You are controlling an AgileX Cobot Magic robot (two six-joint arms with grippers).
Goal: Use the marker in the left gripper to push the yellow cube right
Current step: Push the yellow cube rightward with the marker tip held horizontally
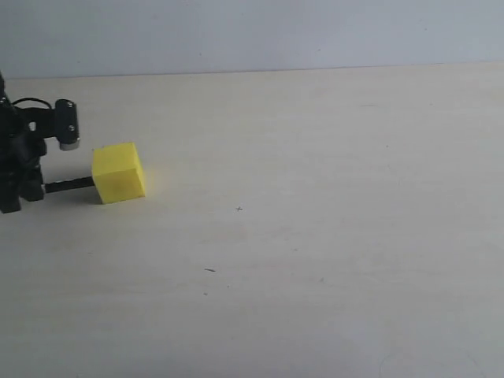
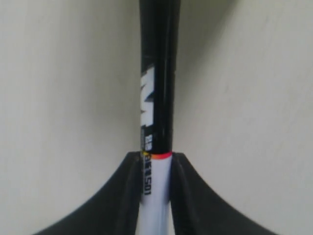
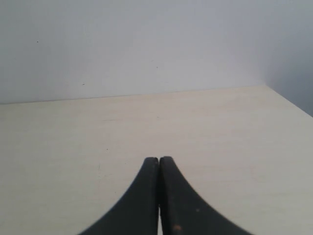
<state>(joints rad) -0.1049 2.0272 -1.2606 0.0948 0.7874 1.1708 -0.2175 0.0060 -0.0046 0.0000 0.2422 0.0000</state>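
Observation:
The yellow cube [image 1: 118, 172] sits on the cream table at the far left of the exterior view. My left gripper [image 1: 31, 187] stands just left of it, shut on the marker [image 1: 69, 186], which lies level and points right. The marker's dark tip meets the cube's left face low down. In the left wrist view the black fingers [image 2: 128, 196] clamp the marker [image 2: 157, 98] at its white barrel, by the red ring, and the black cap runs off the frame; no cube shows there. My right gripper [image 3: 159, 159] is shut on nothing and hangs over bare table.
The table's far edge [image 1: 252, 71] meets a pale grey wall. A few small dark specks [image 1: 209, 270] mark the tabletop right of the cube. The right wrist view shows the table's corner [image 3: 266, 87] by the wall.

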